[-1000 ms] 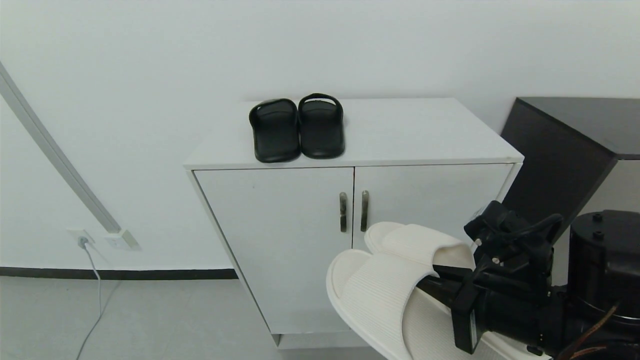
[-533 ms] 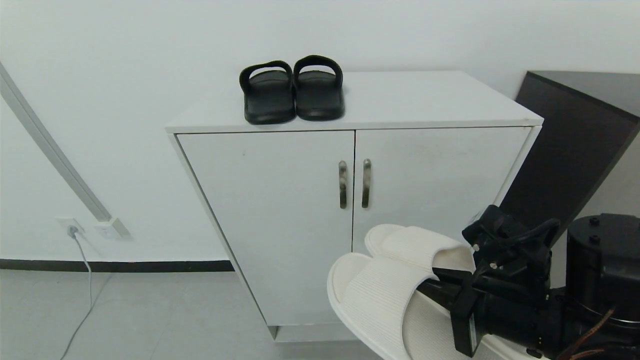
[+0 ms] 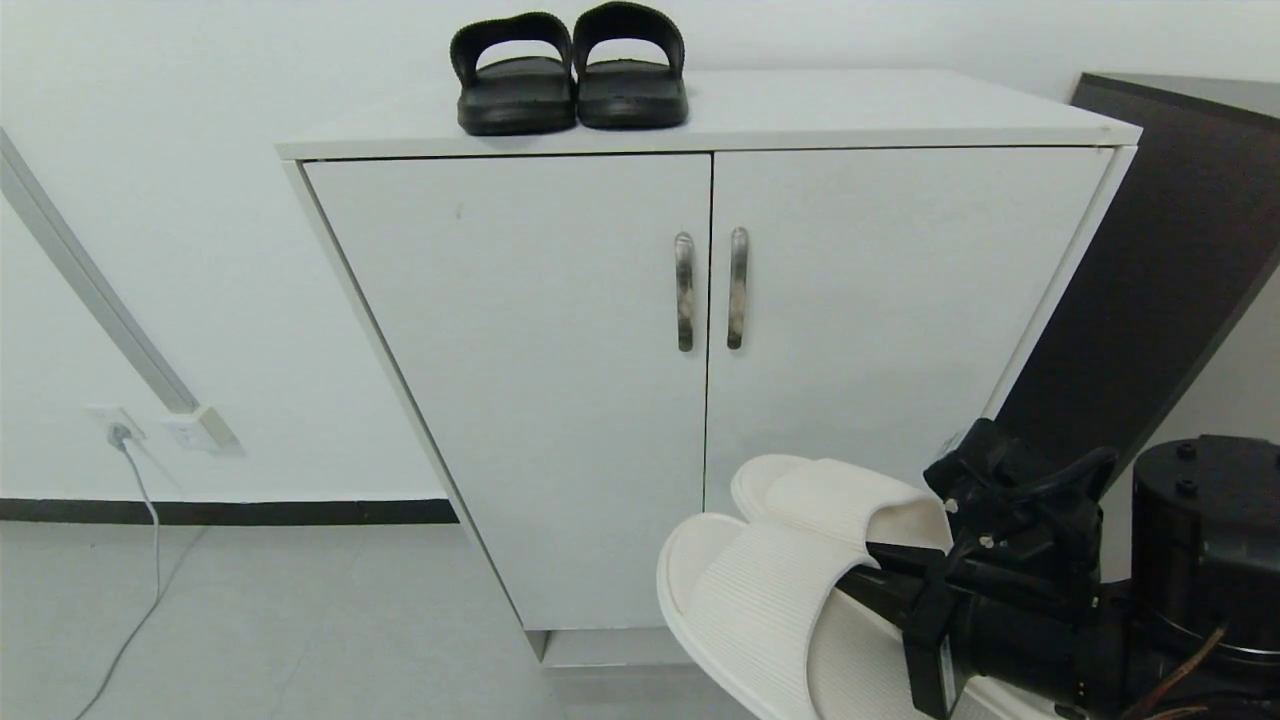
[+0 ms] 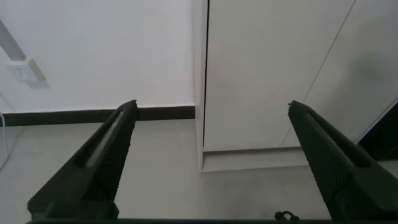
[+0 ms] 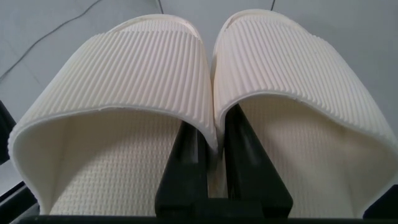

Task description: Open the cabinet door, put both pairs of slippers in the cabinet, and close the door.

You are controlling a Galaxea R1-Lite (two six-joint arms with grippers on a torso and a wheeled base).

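The white cabinet (image 3: 540,400) stands against the wall with both doors closed, its two metal handles (image 3: 710,290) side by side at the middle. A black pair of slippers (image 3: 570,70) sits on its top, left of centre. A white pair of slippers (image 3: 790,580) hangs low in front of the right door, toes toward the cabinet. My right gripper (image 3: 862,566) is shut on their two adjoining strap edges; in the right wrist view its fingers (image 5: 186,162) reach under the ribbed straps (image 5: 143,68). My left gripper (image 4: 211,155) is open, low near the cabinet's bottom corner (image 4: 202,163).
A dark piece of furniture (image 3: 1170,250) stands close to the cabinet's right side. A wall socket with a cable (image 3: 120,436) and a slanted wall duct (image 3: 90,290) are at the left. Grey floor (image 3: 250,620) lies open before the left door.
The whole head view has shifted: the cabinet now appears higher and larger, so the camera has moved lower and closer. The right gripper holds the white slippers the same way.
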